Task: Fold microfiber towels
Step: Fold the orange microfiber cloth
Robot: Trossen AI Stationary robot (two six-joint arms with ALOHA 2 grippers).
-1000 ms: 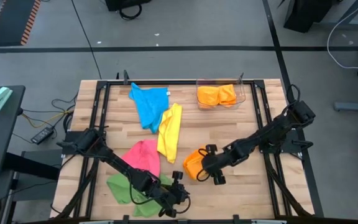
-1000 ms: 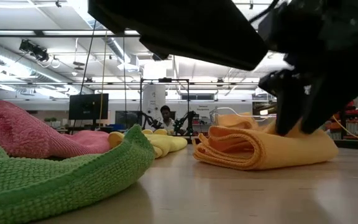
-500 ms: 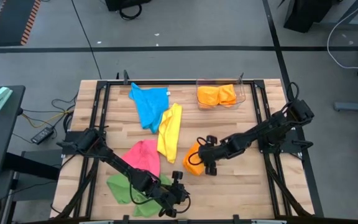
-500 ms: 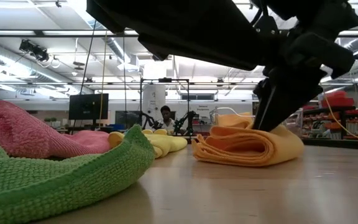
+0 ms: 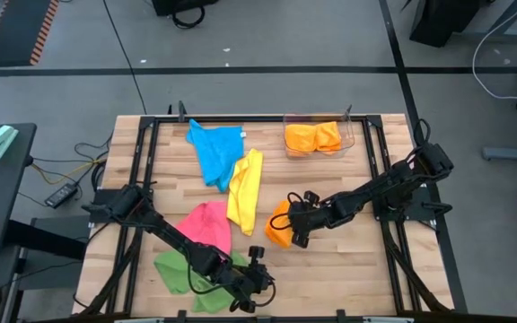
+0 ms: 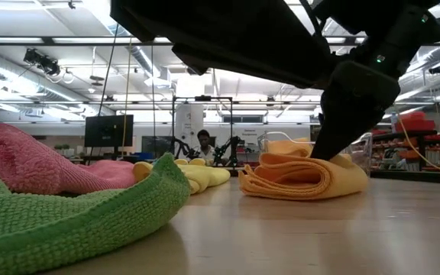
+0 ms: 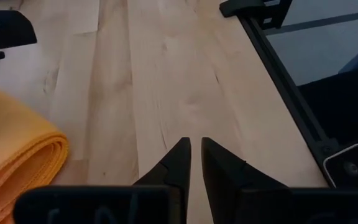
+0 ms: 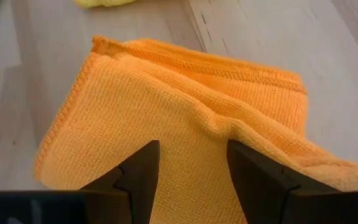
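A folded orange towel [image 5: 279, 231] [image 8: 185, 112] lies flat on the wooden table, right of centre. My right gripper [image 5: 296, 228] [image 8: 191, 152] stands over its right part, open. Near the front edge my left gripper [image 5: 257, 284] [image 7: 194, 144] hovers over bare wood beside a crumpled green towel [image 5: 182, 272], with only a thin slit between its fingertips and nothing in it. A pink towel [image 5: 207, 224], a yellow towel [image 5: 245, 188] and a blue towel [image 5: 215, 151] lie loose on the table. My right gripper sets its two spread fingers [image 8: 140, 171] on the top layer of the folded orange towel [image 6: 321, 158], near its right side. They come slanting down from the table's right. A small ridge of cloth [image 8: 219, 127] stands between them. The towel stays on the table.
A clear bin [image 5: 348, 135] at the back right holds another orange towel [image 5: 312, 137]. A black frame [image 5: 386, 179] borders the tabletop. Bare wood lies right of the folded towel and along the front right. A person [image 6: 203, 141] sits far behind the table.
My right gripper has moved toward the far edge, onto the orange towel, rolling its wrist as it went. The folded towel's right side has been pushed in, so the bundle is shorter.
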